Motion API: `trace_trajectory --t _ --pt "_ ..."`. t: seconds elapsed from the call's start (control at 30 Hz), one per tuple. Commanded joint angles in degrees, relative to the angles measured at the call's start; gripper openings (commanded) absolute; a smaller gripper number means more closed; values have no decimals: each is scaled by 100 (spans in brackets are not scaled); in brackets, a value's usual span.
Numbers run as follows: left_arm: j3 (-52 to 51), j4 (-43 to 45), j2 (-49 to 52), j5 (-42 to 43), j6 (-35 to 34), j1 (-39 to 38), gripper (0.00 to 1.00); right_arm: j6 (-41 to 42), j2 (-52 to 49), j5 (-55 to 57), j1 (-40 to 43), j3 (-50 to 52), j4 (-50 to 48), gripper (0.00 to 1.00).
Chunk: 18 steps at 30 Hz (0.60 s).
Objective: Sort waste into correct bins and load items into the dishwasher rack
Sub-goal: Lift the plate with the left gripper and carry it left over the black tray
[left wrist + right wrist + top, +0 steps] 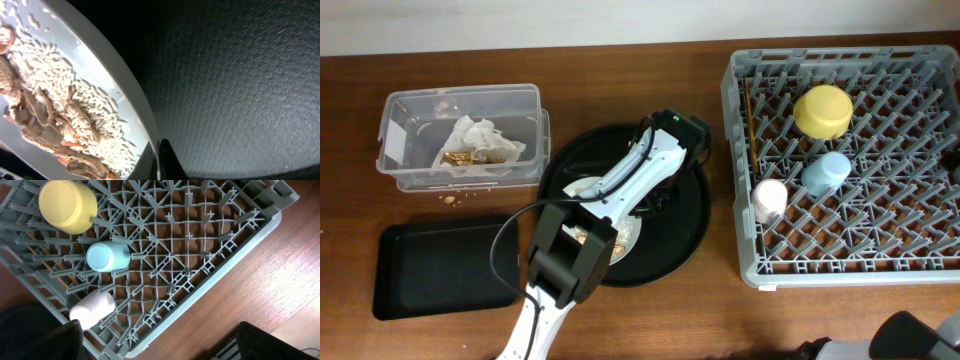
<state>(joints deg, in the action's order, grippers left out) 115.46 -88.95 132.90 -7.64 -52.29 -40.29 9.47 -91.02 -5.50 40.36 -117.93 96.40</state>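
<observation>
The pale plate is held just above the round black tray, with rice and brown food scraps on it. My left gripper is shut on the plate's rim; in the overhead view the wrist hides the grip. The crumpled napkin lies in the clear tub. The shallow black tray holds nothing. The grey rack holds the yellow bowl, light-blue cup, pink cup and chopsticks. My right gripper is open over the rack's near corner.
A few crumbs lie on the wooden table between the tub and the shallow tray. The left arm stretches across the round tray. The right arm sits at the bottom right edge.
</observation>
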Motion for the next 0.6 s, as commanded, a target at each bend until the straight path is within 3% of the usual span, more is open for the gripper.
trace_trajectory --t 0.0,0.27,0.57 --pt "138 -184 -553 -186 -39 164 1 48 -31 -28 22 -24 7 99" --pt "138 -741 -1047 -382 -35 1102 1 48 -31 -28 22 -24 7 99" --pt "138 -774 -2111 -74 586 2581 1 48 -31 -28 22 -24 7 99"
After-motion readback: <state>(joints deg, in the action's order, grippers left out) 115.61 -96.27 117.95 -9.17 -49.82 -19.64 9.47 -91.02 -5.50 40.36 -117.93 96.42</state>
